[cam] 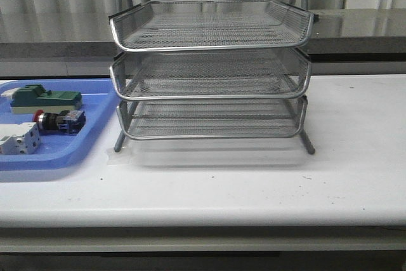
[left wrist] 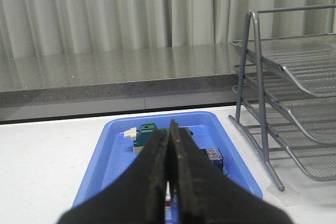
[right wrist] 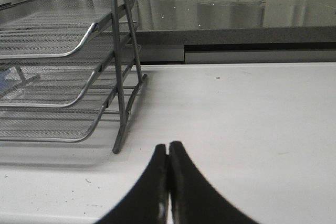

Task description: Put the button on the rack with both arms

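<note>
Both grippers, left gripper (left wrist: pixel 168 174) and right gripper (right wrist: pixel 168 179), are pressed together; left of the rack (cam: pixel 211 71), the button (cam: pixel 58 119) looks light, rigid, best pinched across its black body.

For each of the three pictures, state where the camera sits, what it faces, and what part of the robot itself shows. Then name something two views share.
Front view: looks forward over the table at the rack and the blue tray holding the button; no robot part shows.
Left wrist view: on the left arm, facing the blue tray; the closed left gripper shows.
Right wrist view: on the right arm, low over the table, beside the rack; the closed right gripper shows.
Shared: the rack appears in all three.
</note>
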You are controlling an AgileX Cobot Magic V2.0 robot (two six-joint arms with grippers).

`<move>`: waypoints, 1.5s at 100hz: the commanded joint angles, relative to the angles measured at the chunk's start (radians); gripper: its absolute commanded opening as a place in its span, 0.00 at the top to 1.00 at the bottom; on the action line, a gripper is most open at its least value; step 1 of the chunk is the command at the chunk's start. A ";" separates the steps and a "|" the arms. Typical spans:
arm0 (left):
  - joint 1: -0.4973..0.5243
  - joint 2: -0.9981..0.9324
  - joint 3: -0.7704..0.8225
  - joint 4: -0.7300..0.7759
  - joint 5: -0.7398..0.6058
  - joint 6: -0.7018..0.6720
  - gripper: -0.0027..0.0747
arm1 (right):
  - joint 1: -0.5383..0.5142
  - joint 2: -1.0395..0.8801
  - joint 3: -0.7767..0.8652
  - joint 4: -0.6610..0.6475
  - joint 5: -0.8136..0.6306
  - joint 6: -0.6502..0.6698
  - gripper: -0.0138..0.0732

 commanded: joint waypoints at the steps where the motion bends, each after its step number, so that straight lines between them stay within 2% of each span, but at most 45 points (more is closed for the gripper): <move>1: 0.004 -0.031 0.047 -0.008 -0.085 -0.012 0.99 | 0.002 -0.022 -0.014 -0.007 -0.083 -0.003 0.91; 80: 0.004 -0.031 0.047 -0.008 -0.085 -0.012 0.99 | 0.002 -0.022 -0.014 -0.007 -0.097 -0.003 0.91; 99: 0.004 -0.031 0.047 -0.008 -0.085 -0.012 0.99 | 0.002 -0.022 -0.031 0.024 -0.197 -0.002 0.91; 132: 0.004 -0.031 0.047 -0.008 -0.085 -0.012 0.99 | 0.002 0.075 -0.298 0.045 0.071 -0.002 0.91; 150: 0.004 -0.031 0.047 -0.008 -0.085 -0.012 0.99 | 0.002 0.254 -0.503 0.131 0.321 -0.002 0.91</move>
